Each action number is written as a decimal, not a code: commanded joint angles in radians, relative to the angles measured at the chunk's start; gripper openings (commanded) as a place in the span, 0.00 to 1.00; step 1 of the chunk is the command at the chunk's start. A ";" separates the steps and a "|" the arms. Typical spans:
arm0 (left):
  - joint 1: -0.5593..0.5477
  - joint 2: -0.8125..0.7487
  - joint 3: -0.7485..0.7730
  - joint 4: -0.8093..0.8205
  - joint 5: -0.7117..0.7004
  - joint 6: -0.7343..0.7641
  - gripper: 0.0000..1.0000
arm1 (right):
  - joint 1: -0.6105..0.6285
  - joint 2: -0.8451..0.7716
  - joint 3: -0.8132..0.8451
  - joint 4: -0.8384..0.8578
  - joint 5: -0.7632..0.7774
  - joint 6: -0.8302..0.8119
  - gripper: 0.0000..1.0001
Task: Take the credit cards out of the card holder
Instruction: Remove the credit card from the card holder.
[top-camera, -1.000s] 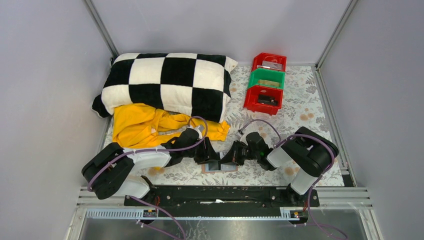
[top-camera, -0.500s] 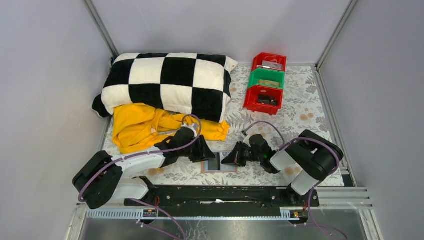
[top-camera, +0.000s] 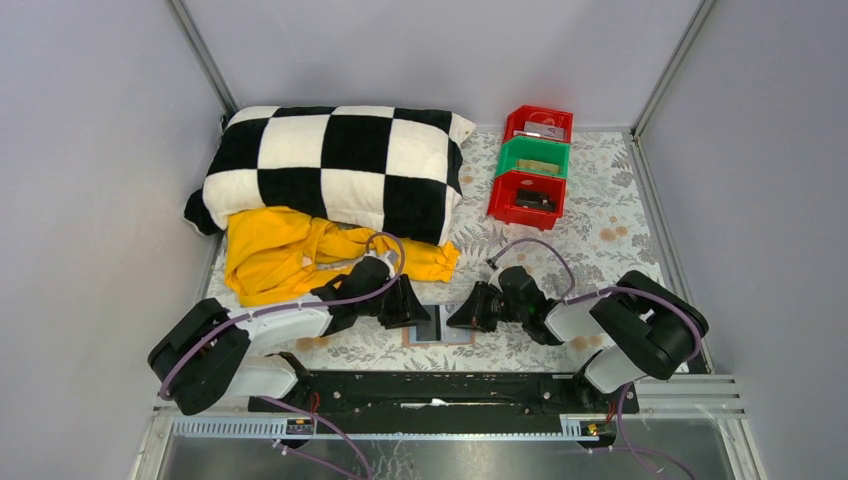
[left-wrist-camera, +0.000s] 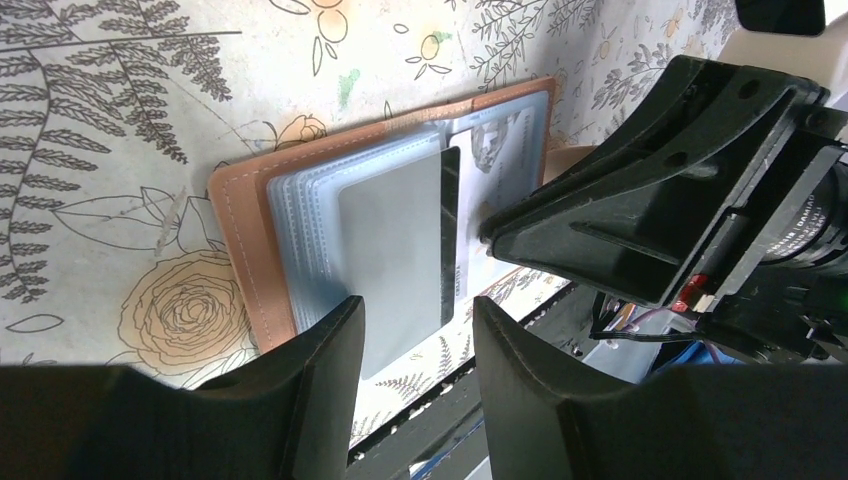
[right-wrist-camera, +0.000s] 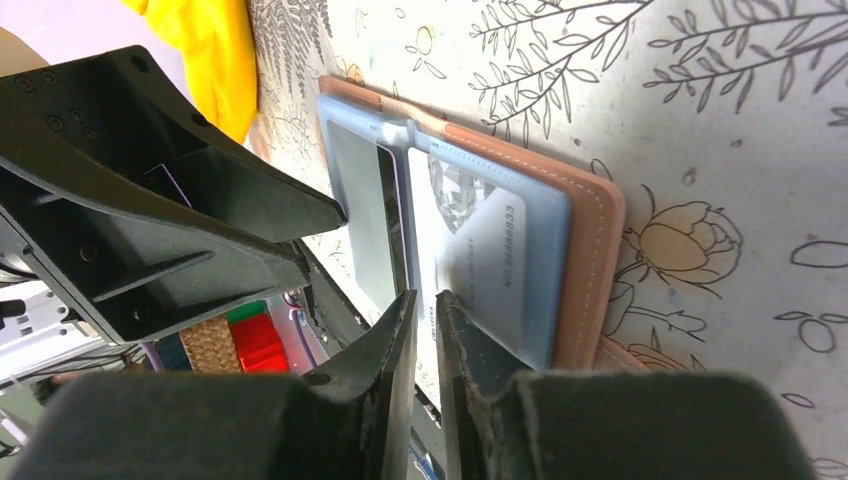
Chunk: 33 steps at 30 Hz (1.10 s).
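Note:
The card holder (top-camera: 452, 334) lies open on the floral cloth between my two grippers, tan leather outside with grey-blue sleeves (left-wrist-camera: 320, 230) (right-wrist-camera: 545, 260). A dark card (left-wrist-camera: 450, 235) shows as a narrow strip along the middle fold, under a grey sleeve (right-wrist-camera: 398, 215). A pale printed card (right-wrist-camera: 480, 250) sits in the right half. My left gripper (top-camera: 413, 312) (left-wrist-camera: 415, 345) is open and empty, its fingers low over the left half's near edge. My right gripper (top-camera: 463, 316) (right-wrist-camera: 426, 335) is shut to a thin gap, its tip at the fold beside the dark card.
A black-and-white checkered pillow (top-camera: 335, 170) and a yellow cloth (top-camera: 285, 255) lie at the back left. Red and green bins (top-camera: 532, 165) stand at the back right. The black base rail (top-camera: 440, 390) runs just in front of the card holder's near edge.
My left gripper has shifted only slightly to the left, still over the card holder's left half. The right arm's elbow has swung out to the right while its gripper stays at the fold.

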 joint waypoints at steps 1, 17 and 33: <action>0.004 0.035 -0.004 0.066 0.023 0.015 0.49 | 0.008 -0.032 0.032 -0.057 0.032 -0.043 0.21; 0.004 0.012 0.012 0.024 -0.023 0.025 0.48 | 0.008 0.016 0.042 0.005 0.001 -0.016 0.32; 0.003 0.036 0.039 0.013 0.004 0.045 0.48 | 0.007 0.016 0.045 -0.005 0.004 -0.019 0.32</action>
